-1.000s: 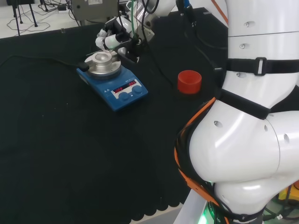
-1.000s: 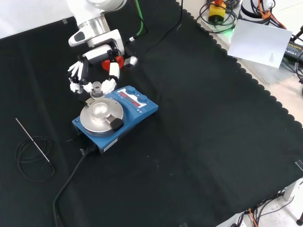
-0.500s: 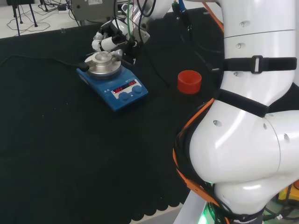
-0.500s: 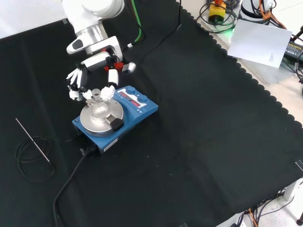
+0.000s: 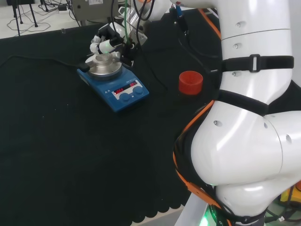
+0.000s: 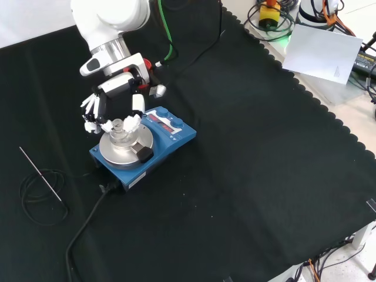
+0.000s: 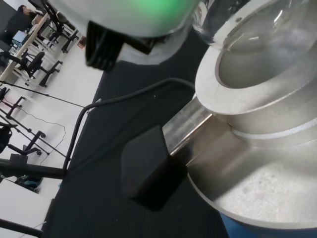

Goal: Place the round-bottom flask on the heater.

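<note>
The robot hand (image 6: 111, 108) hangs over the metal block of the heater (image 6: 144, 145), its fingers (image 6: 133, 122) curled around the neck of the clear round-bottom flask (image 6: 120, 130). In the front view the flask sits over the block's round hollow, with fingertips on either side of it. The wrist view shows the glass bulb (image 7: 247, 25) at the rim of the hollow; whether it rests on the metal cannot be told. The blue heater stands on the black tabletop (image 6: 252, 176), and in the head view a red ribbed ring (image 5: 190, 82) stands to its right, well apart.
</note>
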Controlling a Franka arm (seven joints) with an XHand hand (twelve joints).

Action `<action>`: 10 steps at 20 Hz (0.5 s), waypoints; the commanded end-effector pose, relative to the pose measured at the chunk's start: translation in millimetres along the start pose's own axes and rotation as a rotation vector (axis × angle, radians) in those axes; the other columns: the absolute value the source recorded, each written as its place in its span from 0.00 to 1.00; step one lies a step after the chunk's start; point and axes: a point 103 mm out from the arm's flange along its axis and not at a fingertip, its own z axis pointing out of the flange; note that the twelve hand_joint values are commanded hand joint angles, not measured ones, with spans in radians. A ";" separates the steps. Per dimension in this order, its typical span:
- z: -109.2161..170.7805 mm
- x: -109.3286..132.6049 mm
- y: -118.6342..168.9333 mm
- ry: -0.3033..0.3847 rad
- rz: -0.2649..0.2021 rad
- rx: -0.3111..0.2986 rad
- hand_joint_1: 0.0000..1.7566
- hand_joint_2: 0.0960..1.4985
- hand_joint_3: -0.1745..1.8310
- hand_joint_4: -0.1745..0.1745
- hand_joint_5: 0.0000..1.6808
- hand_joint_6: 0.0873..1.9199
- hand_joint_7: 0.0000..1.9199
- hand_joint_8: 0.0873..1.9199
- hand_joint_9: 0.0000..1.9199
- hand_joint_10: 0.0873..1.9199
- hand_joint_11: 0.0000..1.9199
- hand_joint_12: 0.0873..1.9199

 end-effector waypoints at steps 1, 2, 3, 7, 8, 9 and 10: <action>1.5 -6.7 1.9 0.001 0.013 0.003 0.64 0.34 0.54 0.95 0.71 0.47 0.31 0.25 0.39 0.24 0.12 0.67; 1.7 -7.9 1.6 0.002 0.017 0.002 0.64 0.34 0.54 0.95 0.71 0.47 0.31 0.25 0.39 0.24 0.12 0.67; 1.8 -9.0 1.3 0.001 0.019 0.002 0.64 0.34 0.54 0.96 0.71 0.47 0.31 0.25 0.39 0.24 0.12 0.67; 1.2 -13.4 0.3 0.003 0.028 -0.001 0.64 0.34 0.54 0.96 0.71 0.47 0.31 0.25 0.39 0.24 0.12 0.67; 0.9 -14.3 0.1 0.003 0.030 -0.002 0.64 0.34 0.54 0.96 0.71 0.47 0.31 0.25 0.39 0.24 0.12 0.67; 0.5 -15.1 -0.1 0.004 0.031 -0.002 0.64 0.34 0.54 0.96 0.71 0.47 0.31 0.25 0.39 0.24 0.12 0.67; 0.1 -15.5 -0.3 0.002 0.031 -0.003 0.64 0.34 0.54 0.96 0.71 0.46 0.31 0.25 0.39 0.24 0.12 0.67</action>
